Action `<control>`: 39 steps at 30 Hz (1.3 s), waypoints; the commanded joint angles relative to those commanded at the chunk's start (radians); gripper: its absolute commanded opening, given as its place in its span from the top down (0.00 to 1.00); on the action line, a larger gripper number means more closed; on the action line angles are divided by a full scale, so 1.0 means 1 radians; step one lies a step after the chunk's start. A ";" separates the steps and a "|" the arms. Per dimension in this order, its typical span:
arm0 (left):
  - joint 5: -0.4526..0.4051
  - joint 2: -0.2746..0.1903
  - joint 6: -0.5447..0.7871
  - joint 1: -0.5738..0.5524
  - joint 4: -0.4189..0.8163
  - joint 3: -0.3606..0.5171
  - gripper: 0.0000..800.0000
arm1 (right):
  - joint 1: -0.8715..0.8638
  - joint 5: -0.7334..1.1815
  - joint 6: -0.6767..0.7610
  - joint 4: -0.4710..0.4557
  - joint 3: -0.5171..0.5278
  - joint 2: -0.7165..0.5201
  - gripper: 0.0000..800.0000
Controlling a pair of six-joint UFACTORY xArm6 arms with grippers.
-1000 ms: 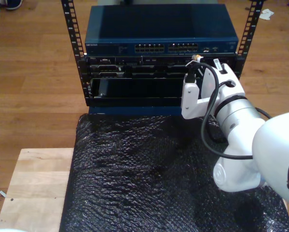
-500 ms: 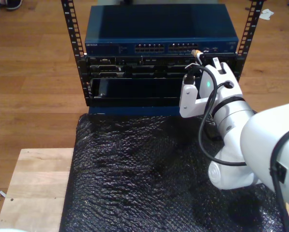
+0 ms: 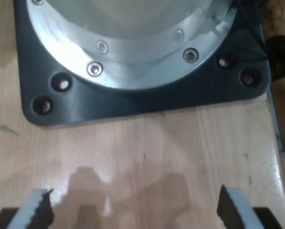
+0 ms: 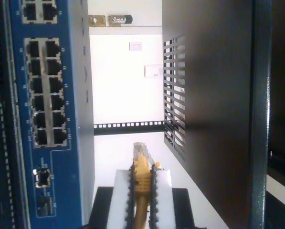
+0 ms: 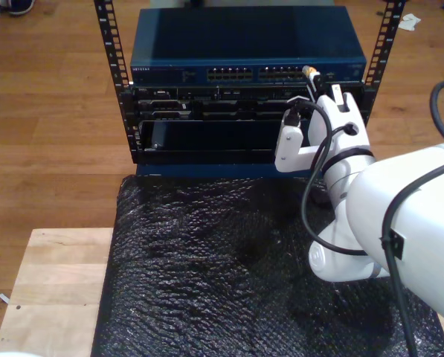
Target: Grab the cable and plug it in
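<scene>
The yellow-orange cable [image 4: 141, 179] is clamped between the white fingers [image 4: 119, 195] of my second gripper [image 4: 142, 171]. Its small clear plug [image 4: 139, 150] sticks out past the pads. The plug hangs in front of the blue switch [image 4: 80, 95], off to the side of its port block [image 4: 44, 90] and not touching it. In the exterior view my second gripper [image 5: 322, 83] holds the plug [image 5: 309, 72] at the switch's [image 5: 244, 44] front, toward that view's right, just beyond the ports [image 5: 281, 74]. My first gripper [image 3: 135, 210] stands open over bare wood, with nothing between its fingers.
The switch sits atop a black rack [image 5: 207, 123] with perforated posts [image 5: 111, 52]. A black bubble-wrap mat [image 5: 222, 260] covers the table in front. A thick black arm cable [image 5: 311, 193] loops by the wrist. A black base plate [image 3: 132, 100] lies ahead of my first gripper.
My second gripper has risen and shifted toward the exterior view's right, carrying the plug from the lower rack units up to the level of the switch's ports.
</scene>
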 joint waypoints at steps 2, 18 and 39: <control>0.000 0.000 0.000 0.000 0.000 0.000 0.00 | 0.003 -0.006 -0.020 0.038 -0.006 0.012 1.00; 0.000 0.000 0.000 0.000 0.000 0.000 0.00 | 0.049 -0.025 -0.092 0.180 -0.117 0.104 1.00; 0.000 0.000 0.000 0.000 0.000 0.000 0.00 | 0.127 -0.025 -0.149 0.342 -0.269 0.213 1.00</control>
